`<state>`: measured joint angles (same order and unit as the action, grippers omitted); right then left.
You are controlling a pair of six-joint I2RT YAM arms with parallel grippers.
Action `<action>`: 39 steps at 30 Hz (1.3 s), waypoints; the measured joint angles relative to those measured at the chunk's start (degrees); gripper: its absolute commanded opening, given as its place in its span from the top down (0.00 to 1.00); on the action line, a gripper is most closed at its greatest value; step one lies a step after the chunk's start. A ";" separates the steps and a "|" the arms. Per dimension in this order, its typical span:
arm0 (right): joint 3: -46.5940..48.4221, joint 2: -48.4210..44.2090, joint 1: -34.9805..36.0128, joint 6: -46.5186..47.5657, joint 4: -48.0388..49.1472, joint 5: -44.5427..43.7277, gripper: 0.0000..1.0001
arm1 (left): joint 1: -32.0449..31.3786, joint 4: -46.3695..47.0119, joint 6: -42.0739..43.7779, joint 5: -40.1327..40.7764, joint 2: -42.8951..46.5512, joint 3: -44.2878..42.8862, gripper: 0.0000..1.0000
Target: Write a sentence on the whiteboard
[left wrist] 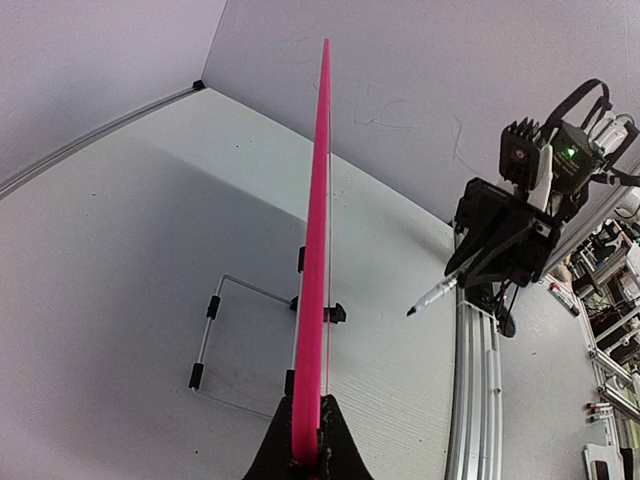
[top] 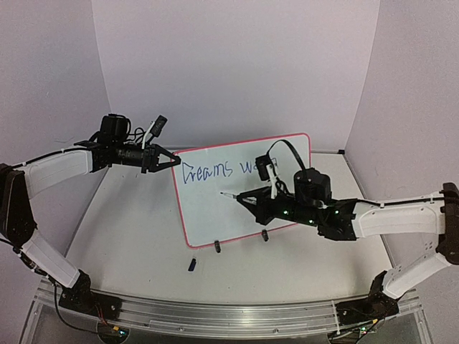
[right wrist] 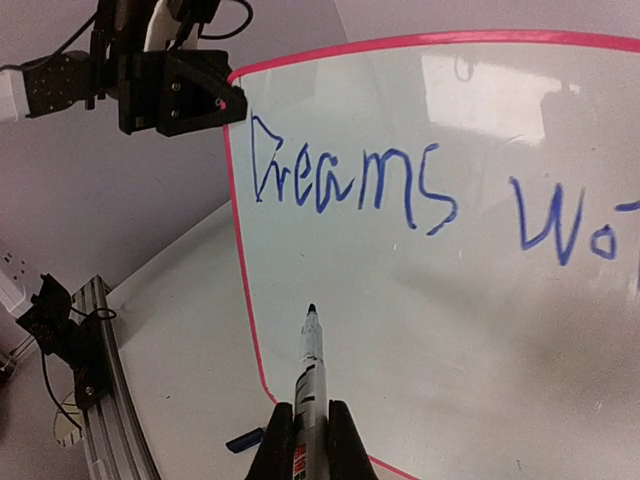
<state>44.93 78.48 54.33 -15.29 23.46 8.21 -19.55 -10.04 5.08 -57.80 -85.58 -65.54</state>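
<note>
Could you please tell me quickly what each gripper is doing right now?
Left gripper: shut on the whiteboard edge.
Right gripper: shut on the marker.

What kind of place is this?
Likely a robotics lab booth: two white robot arms on a metal rail, plain white walls, the left claw gripping a pink-rimmed whiteboard, the right claw a black-tipped marker pen.

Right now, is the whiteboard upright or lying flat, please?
Upright: the whiteboard stands on its clip feet, left end effector pinching its edge.

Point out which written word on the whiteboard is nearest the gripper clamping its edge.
Dreams, the first blue word: it begins beside the corner where the left gripper clamps the whiteboard. The word starting Wo lies farther along.
</note>
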 measured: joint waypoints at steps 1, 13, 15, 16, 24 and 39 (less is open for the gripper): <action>0.90 2.64 0.85 -0.35 1.33 0.31 1.00 | -0.04 0.00 0.00 0.02 0.00 -0.02 1.00; 10.10 19.37 4.13 -3.87 10.36 3.65 1.00 | -0.11 0.02 0.02 0.07 0.00 -0.04 1.00; 11.06 20.61 4.17 -4.42 11.23 3.43 1.00 | -0.13 0.02 0.04 0.04 0.00 -0.04 1.00; 11.39 21.07 4.17 -4.61 11.52 3.28 1.00 | -0.13 0.02 0.04 0.04 0.00 -0.04 1.00; 12.07 23.21 4.20 -5.97 12.13 0.48 1.00 | -0.15 0.02 0.04 0.04 0.00 -0.04 1.00; 15.21 24.74 4.22 -4.55 11.17 -0.35 1.00 | -0.17 0.00 0.04 0.26 0.00 -0.07 1.00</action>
<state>60.14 103.22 58.54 -19.84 34.63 7.86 -19.73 -10.04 5.13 -57.54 -85.58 -65.60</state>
